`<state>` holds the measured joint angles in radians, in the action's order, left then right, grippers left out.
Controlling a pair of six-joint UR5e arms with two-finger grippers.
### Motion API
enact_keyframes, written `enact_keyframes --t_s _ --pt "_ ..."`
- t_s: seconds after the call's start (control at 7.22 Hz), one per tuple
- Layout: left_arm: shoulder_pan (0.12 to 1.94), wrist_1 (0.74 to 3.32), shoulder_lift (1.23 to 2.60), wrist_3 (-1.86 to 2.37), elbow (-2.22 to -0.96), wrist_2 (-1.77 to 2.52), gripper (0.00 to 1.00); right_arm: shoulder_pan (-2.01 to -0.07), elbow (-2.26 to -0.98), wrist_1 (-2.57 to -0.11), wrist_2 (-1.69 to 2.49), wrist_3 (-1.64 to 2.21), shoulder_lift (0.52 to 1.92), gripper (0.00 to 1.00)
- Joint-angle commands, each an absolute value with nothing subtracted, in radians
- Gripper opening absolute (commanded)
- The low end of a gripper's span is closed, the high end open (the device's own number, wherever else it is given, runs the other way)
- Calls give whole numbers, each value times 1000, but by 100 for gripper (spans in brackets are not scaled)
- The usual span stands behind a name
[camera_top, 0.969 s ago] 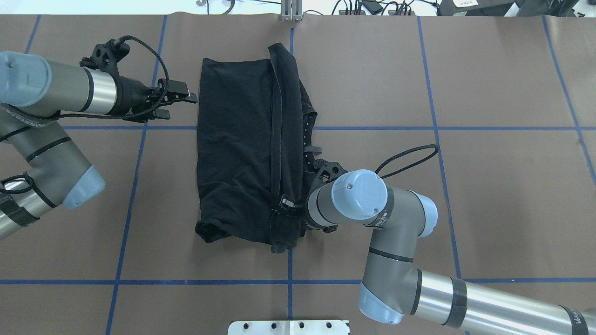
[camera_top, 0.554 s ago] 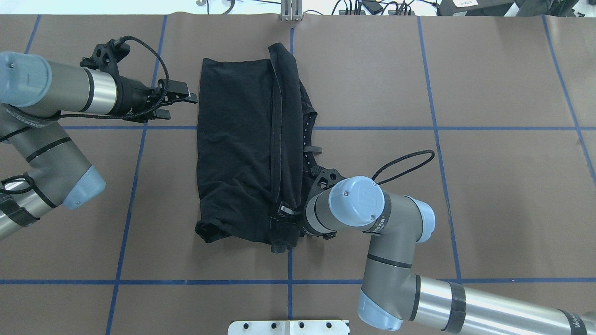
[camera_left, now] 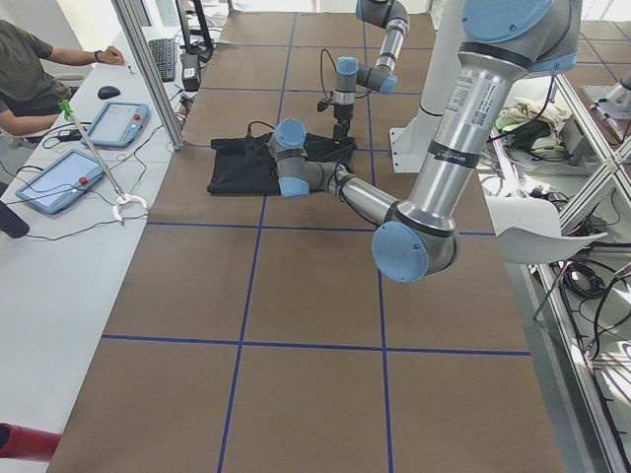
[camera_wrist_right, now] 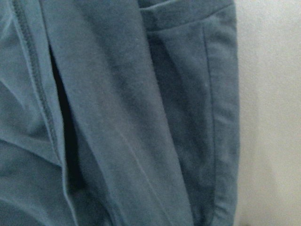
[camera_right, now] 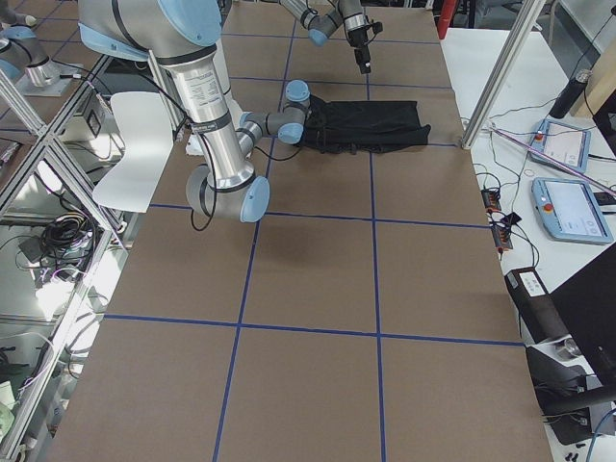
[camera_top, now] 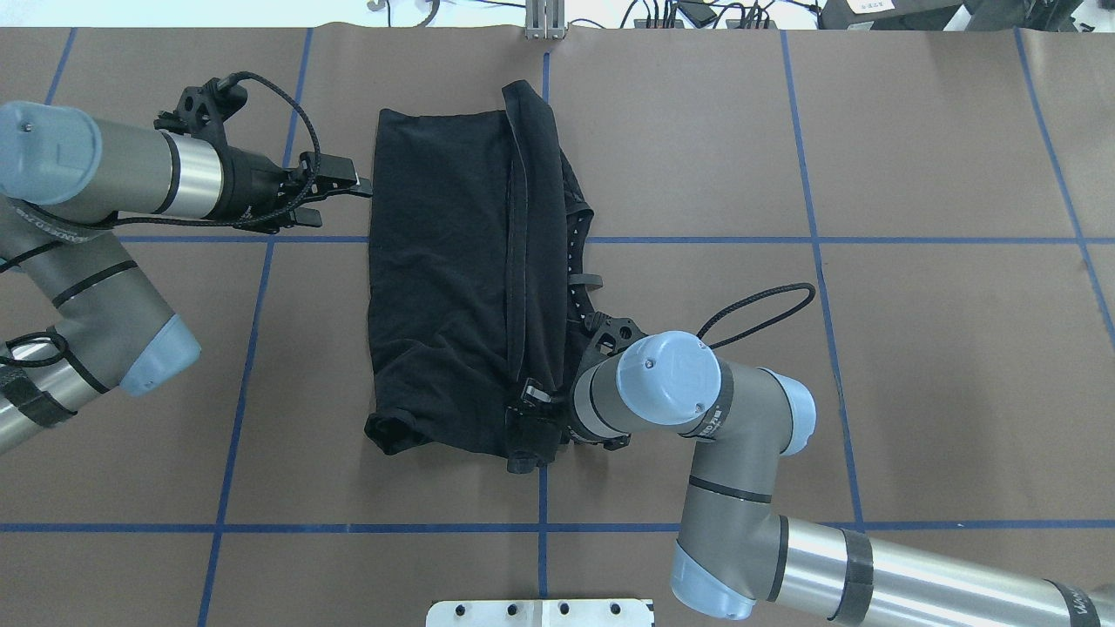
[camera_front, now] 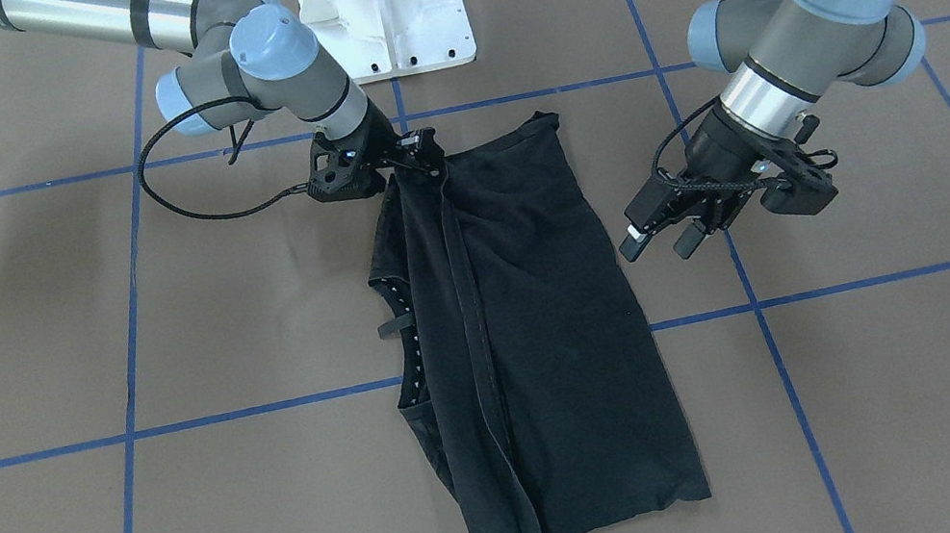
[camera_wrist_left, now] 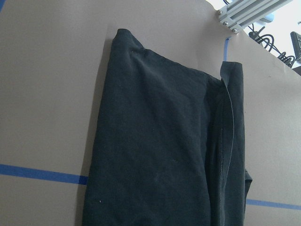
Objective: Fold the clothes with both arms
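The clothes are one black T-shirt (camera_top: 453,279) (camera_front: 536,334), lying folded lengthwise in the middle of the brown table with a narrow strip of its right side turned over. No graphic shows. My left gripper (camera_top: 341,202) (camera_front: 656,249) hovers open just off the shirt's left edge, holding nothing. The left wrist view looks down on the shirt (camera_wrist_left: 160,155). My right gripper (camera_top: 533,401) (camera_front: 428,155) is down on the shirt's near right corner, its jaws lost against the black cloth. Cloth fills most of the right wrist view.
Blue tape lines cross the brown table cover. The white pedestal base (camera_front: 386,9) (camera_top: 540,612) stands just behind the shirt's near end. A desk with tablets (camera_left: 74,177) and a seated person (camera_left: 25,69) lies beyond the table's far edge.
My left gripper has crept a little to the right, closer to the shirt's edge. The right arm's wrist has dropped slightly towards the near corner. The shirt lies as before.
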<state>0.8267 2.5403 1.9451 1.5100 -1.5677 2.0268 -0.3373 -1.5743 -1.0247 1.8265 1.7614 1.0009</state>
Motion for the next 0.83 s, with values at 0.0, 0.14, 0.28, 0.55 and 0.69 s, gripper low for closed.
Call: enact_keyframes --t_s 0.0,0.14,0.28,0.55,0.69 --pt "824 2540 1945 1511 -1566 2025 99 -334 -1582 -1020 1825 1775 997 0" --pt "824 2540 1945 1509 -1565 2025 99 -337 -1583 -1019 1827 1775 996 0" --pt "822 2540 1945 1509 -1565 2025 99 -339 -1585 -1019 1828 1775 996 0" --pt "816 2540 1945 1509 -1563 2025 99 -339 -1583 -1019 1829 1773 997 0" --pt "810 2540 1945 1511 -1565 2022 99 -339 -1586 -1019 1830 1773 996 0"
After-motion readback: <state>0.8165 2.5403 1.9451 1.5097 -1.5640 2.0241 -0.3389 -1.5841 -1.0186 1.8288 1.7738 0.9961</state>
